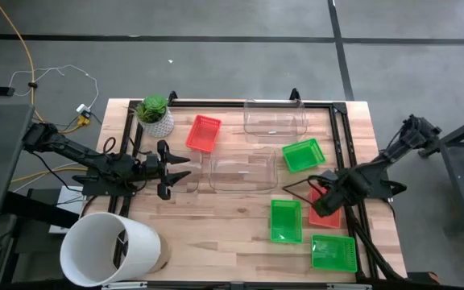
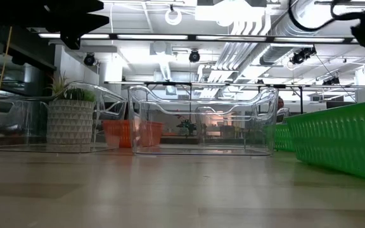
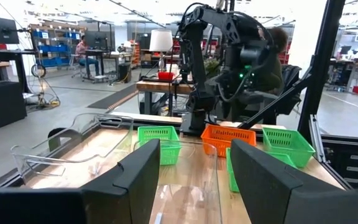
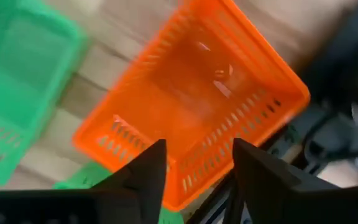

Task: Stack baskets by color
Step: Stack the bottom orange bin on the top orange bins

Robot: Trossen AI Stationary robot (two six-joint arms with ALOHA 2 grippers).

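One red basket [image 1: 203,133] sits at the far left of the table. A second red basket [image 4: 191,106] lies near the right edge, under my right gripper [image 1: 329,196]. That gripper points down and stands open [image 4: 197,146] over this basket's corner; I cannot tell whether it touches it. Three green baskets [image 1: 303,155], [image 1: 286,220], [image 1: 333,252] rest flat on the right half. Three clear baskets [image 1: 275,121], [image 1: 242,171] stand in the middle and left of it. My left gripper [image 1: 176,167] hovers open and level at the left, pointing toward the near middle clear basket [image 3: 185,186].
A big white bucket [image 1: 111,250] lies at the near left corner. A potted plant [image 1: 155,114] stands at the far left. A black frame [image 1: 341,137] rims the table. Bare wood [image 1: 216,225] shows in the near middle.
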